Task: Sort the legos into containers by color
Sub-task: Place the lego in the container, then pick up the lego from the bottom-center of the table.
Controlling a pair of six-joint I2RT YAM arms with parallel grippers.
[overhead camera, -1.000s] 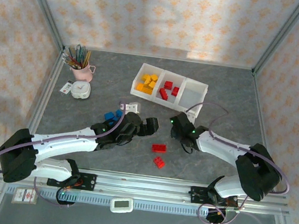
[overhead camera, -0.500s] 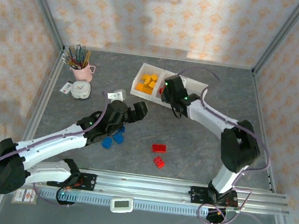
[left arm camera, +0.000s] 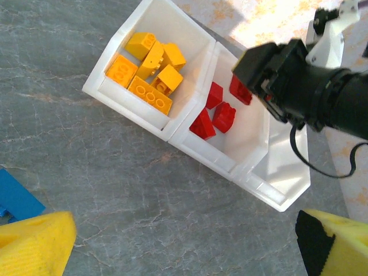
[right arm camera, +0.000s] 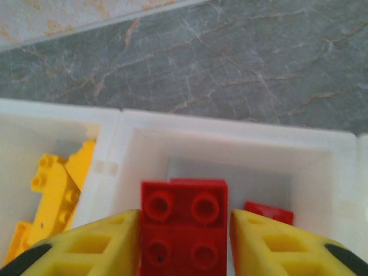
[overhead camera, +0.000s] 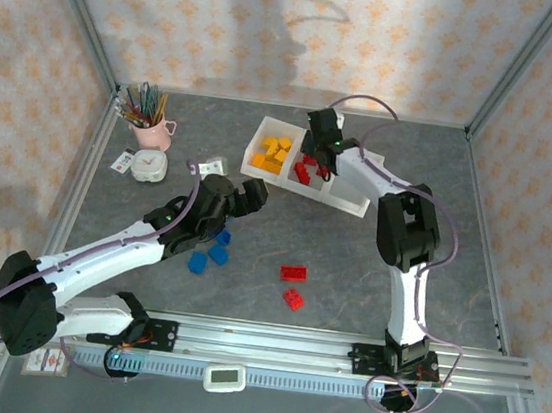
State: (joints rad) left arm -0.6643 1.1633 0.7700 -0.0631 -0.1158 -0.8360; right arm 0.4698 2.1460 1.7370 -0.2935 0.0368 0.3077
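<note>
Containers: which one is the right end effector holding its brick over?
The middle container, matching the held red lego: red legos lie inside, yellow legos next door.

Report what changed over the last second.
The right gripper swung from the middle of the table away to the middle bin, its jaws opening around a red brick above it. The left gripper shifted left and away, jaws open. The two loose red bricks, the yellow bricks and the pink cup stayed put.
</note>
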